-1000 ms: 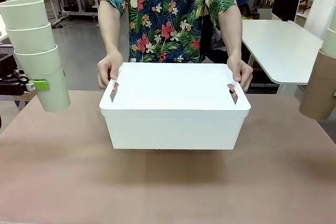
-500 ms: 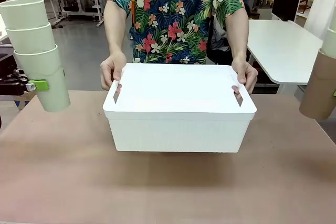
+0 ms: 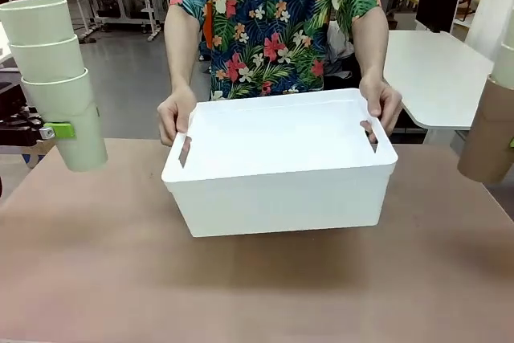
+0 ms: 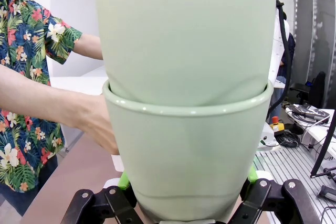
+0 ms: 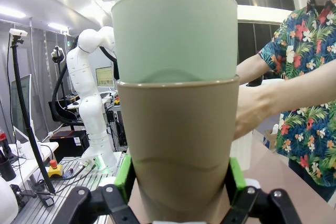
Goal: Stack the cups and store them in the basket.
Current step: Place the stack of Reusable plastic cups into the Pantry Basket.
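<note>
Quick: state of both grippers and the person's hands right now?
Left gripper: shut on the mint cup stack.
Right gripper: shut on the brown-bottomed cup stack.
Person's right hand and left hand: gripping the basket ends.

A stack of three pale mint green cups (image 3: 56, 78) sits between the fingers of the left gripper (image 4: 187, 184), clamped at the lowest cup, mouths up and leaning slightly. The right gripper (image 5: 178, 182) clamps a taupe-brown cup (image 5: 178, 140) with mint green cups (image 5: 173, 35) nested inside it. The white basket (image 3: 281, 190) is between both grippers, with its open top tilted toward them.
</note>
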Controlling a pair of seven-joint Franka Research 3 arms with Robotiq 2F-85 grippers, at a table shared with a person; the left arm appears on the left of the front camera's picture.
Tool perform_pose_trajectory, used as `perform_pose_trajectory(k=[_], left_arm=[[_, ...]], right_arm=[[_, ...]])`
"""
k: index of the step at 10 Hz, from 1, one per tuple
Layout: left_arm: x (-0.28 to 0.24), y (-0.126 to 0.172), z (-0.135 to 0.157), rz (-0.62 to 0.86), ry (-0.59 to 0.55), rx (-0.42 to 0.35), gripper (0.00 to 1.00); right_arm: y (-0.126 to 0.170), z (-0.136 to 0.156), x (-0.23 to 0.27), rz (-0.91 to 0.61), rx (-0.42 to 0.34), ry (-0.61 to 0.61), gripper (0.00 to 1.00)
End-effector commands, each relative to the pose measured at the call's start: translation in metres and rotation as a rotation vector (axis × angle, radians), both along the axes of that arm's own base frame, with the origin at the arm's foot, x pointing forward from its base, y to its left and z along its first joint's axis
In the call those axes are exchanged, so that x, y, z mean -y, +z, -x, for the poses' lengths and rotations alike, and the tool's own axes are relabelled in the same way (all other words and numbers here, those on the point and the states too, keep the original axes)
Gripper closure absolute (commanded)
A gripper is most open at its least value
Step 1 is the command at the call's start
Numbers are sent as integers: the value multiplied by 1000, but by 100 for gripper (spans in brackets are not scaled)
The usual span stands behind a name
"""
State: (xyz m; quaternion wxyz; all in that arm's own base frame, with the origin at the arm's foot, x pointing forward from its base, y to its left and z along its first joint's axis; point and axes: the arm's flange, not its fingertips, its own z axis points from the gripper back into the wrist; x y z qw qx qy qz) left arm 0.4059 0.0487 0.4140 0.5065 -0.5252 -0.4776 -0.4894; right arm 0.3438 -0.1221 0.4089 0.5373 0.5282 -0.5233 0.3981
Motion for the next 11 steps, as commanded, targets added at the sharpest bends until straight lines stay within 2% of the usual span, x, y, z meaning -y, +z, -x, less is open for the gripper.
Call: perform_pose_trajectory(k=[1, 6, 8, 11], left_arm=[[1, 4, 1, 5, -3, 4, 13], [0, 0, 0, 0, 0, 0, 13], [17, 37, 7, -53, 24, -34, 13], [42, 85, 17, -161, 43, -33, 13]], right_arm=[[2, 0, -1, 6, 16, -1, 14], [2, 0, -1, 6, 16, -1, 14], [2, 0, -1, 6, 16, -1, 14], [2, 0, -1, 6, 16, -1, 14]])
